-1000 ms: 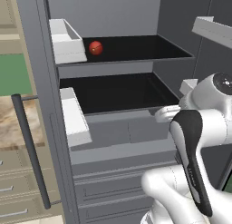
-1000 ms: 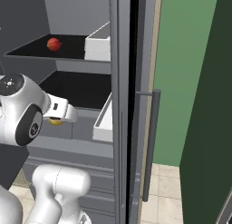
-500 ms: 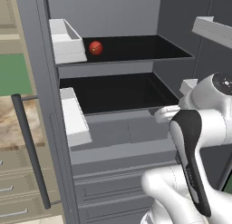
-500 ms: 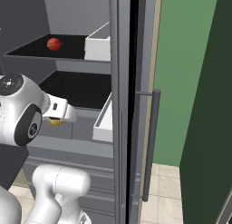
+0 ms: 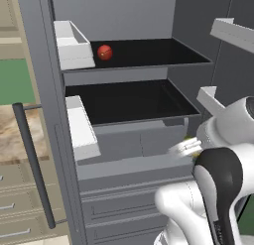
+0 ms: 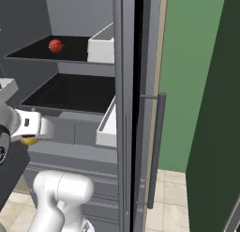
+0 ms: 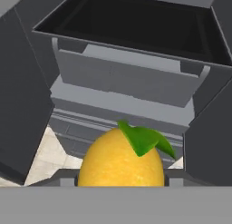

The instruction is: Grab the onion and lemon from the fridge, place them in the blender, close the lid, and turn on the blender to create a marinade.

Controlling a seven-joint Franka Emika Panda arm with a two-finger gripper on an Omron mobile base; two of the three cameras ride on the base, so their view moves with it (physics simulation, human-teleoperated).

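The lemon [image 7: 121,162], bright yellow with a green leaf, sits between the fingers of my gripper [image 7: 120,175], which is shut on it. From the right base, the lemon [image 6: 30,141] peeks out under the white hand [image 6: 31,127], held in front of the open fridge [image 6: 124,85] below its lower shelf. The onion [image 5: 104,52], a red-brown ball, rests on the upper dark shelf [image 5: 163,50]; it also shows as the onion [image 6: 56,45] from the right. The blender and the lid are out of view.
The fridge [image 5: 37,65] stands open with white door bins [image 5: 72,38] on both sides and a long dark bar handle [image 5: 32,159]. Grey drawers [image 7: 122,82] lie under the lower shelf. A green wall [image 6: 192,76] is to the right.
My hand has drawn back from the lower shelf, out and a little down, with the lemon still in it. The onion has stayed put.
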